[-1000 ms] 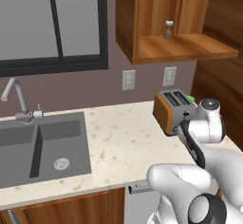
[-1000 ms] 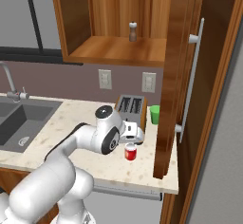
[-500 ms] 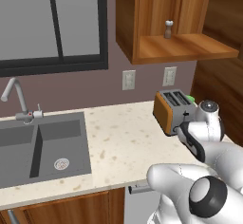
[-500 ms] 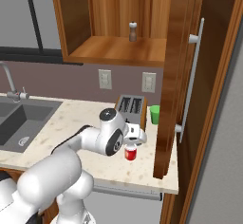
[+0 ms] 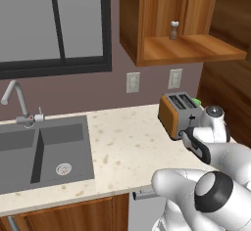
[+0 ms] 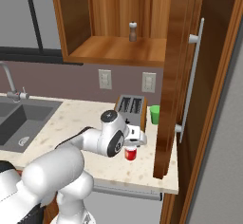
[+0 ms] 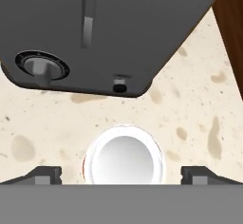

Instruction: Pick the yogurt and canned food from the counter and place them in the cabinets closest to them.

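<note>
The yogurt (image 6: 130, 154) is a small red cup with a white rim, standing on the speckled counter (image 6: 78, 119) in front of the toaster. My gripper (image 6: 133, 144) hangs right above it, pointing down. From the hand view the yogurt's white top (image 7: 124, 160) lies between the two spread fingertips (image 7: 45, 175), so my gripper (image 7: 122, 175) is open around it and not closed on it. The open wall cabinet (image 6: 114, 53) sits above, its door (image 6: 179, 76) swung out to the right. The canned food is out of view.
A toaster (image 6: 130, 107) stands just behind the yogurt, with a green cup (image 6: 154, 114) beside it. A pepper shaker (image 6: 133, 32) stands on the cabinet shelf. The sink (image 5: 44, 147) and faucet (image 5: 14, 100) lie to the left. The counter's front edge runs close to the yogurt.
My hand has sunk slightly toward the yogurt and the arm has shifted a little right. The yogurt has not moved.
</note>
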